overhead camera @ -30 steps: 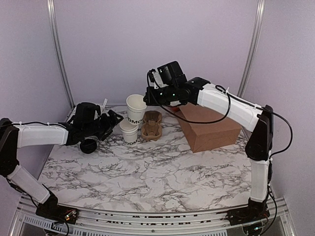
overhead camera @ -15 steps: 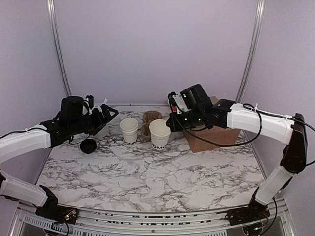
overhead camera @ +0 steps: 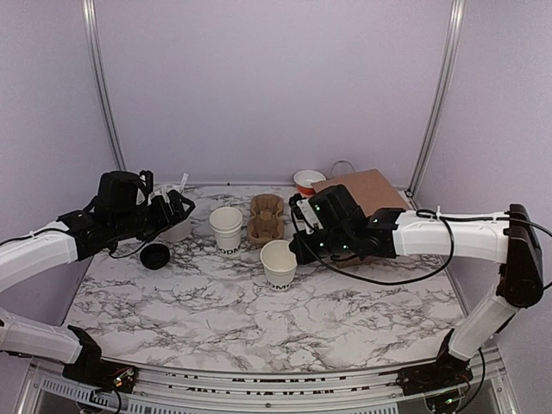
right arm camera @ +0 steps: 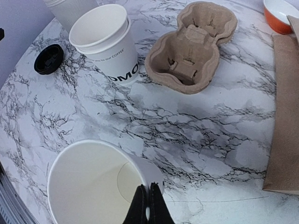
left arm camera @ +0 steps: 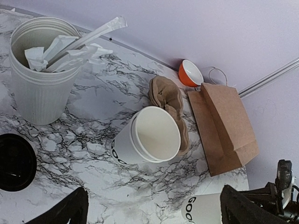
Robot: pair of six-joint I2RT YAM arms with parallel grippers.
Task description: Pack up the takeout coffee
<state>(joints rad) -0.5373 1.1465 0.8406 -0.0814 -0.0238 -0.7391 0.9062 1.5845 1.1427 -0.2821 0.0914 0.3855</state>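
Observation:
The takeout coffee cup [overhead camera: 279, 263], white with dark lettering and no lid on it, is at the table's middle. My right gripper [overhead camera: 297, 250] is shut on its rim; in the right wrist view the fingertips [right arm camera: 149, 200] pinch the cup's wall [right arm camera: 93, 186]. Whether the cup rests on the marble I cannot tell. A round black lid [overhead camera: 155, 255] lies on the table at the left [right arm camera: 48, 58]. My left gripper [overhead camera: 177, 207] hovers open near the canister, nothing between its fingers [left arm camera: 65, 212]. Below it is the lid [left arm camera: 14, 161].
Two stacked white cups [overhead camera: 227, 228] stand beside a brown pulp tray [overhead camera: 266, 217]. A white canister [left arm camera: 39, 79] with wrapped sticks is at the back left. A flat brown paper bag [overhead camera: 362, 190] and an orange bowl [overhead camera: 309, 180] lie at the back right.
My right arm brought the cup from above the stack down and forward to the table's middle. The left arm drew back and rose slightly, jaws open.

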